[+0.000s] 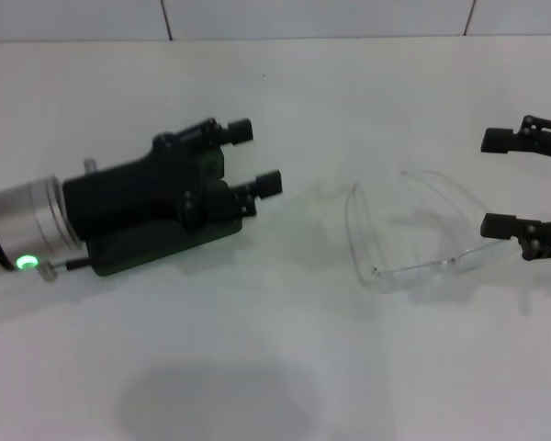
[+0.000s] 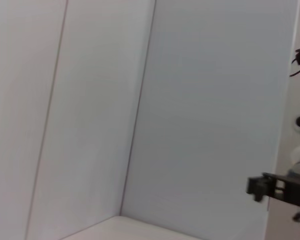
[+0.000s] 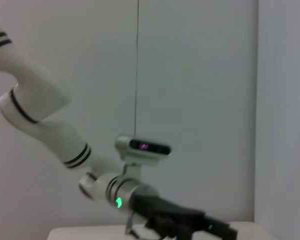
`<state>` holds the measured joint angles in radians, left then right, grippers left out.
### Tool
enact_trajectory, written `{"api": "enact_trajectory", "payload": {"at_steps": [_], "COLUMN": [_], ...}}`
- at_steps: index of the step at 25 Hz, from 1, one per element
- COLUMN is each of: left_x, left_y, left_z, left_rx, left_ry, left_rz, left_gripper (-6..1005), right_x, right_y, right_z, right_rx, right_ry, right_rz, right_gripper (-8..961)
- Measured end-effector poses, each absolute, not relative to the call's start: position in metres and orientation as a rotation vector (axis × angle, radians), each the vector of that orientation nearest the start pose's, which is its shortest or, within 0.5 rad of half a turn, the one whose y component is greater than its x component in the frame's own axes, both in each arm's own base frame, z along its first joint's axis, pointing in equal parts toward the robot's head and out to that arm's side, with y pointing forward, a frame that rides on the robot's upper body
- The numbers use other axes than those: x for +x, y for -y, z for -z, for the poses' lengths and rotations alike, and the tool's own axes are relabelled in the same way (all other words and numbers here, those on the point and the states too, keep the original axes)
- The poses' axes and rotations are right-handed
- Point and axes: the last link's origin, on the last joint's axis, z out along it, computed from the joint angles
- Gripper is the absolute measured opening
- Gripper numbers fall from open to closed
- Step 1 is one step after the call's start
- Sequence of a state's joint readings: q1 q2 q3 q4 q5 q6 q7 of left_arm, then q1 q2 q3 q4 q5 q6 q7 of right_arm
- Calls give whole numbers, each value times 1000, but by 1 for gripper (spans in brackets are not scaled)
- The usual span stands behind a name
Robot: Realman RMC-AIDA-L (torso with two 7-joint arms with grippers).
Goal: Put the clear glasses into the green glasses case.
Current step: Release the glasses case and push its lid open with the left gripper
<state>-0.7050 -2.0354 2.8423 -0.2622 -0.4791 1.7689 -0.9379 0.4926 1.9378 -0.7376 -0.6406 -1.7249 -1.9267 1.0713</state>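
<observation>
Centre-right on the table (image 1: 257, 367): glasses (image 1: 413, 230), lying free. Left gripper (image 1: 257, 158) fingers spread, above the case (image 1: 156, 250) at centre-left. Right gripper (image 1: 503, 182) wide at right edge.

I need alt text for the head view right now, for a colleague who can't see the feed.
The clear glasses lie unfolded on the white table, between the two grippers and touched by neither. The left gripper, fingers apart, hovers over the green glasses case and hides most of it; the right gripper waits open at the right edge.
</observation>
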Motion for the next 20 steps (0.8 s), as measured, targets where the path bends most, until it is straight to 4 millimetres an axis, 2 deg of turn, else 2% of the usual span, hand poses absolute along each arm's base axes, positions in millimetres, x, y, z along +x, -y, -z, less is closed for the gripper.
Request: {"api": "enact_trajectory", "payload": {"at_steps": [6,11,15,20], "left_x": [-241,-241,-243,-251], "left_y": [-348,-365,-367,-369], "left_z": [-14,-34,-34,-32], "left_rx": [-2624,-2633,-2704,-2706], "left_ry": [535,655,708,711], "left_rz": [1001,739,576,469], "left_gripper": [823,817,812,807], "right_x": [247,250,253,254], "right_y": [-308,-313,-313,-311], "right_z": [-67,-64,-61,-58], "right_rx": [-2739,-2718,-2722,-2736], "right_ry": [10,-26,-45,-43], "right_rz": [-996,-957,-936,-915], "right_gripper": [858,858,858,857]}}
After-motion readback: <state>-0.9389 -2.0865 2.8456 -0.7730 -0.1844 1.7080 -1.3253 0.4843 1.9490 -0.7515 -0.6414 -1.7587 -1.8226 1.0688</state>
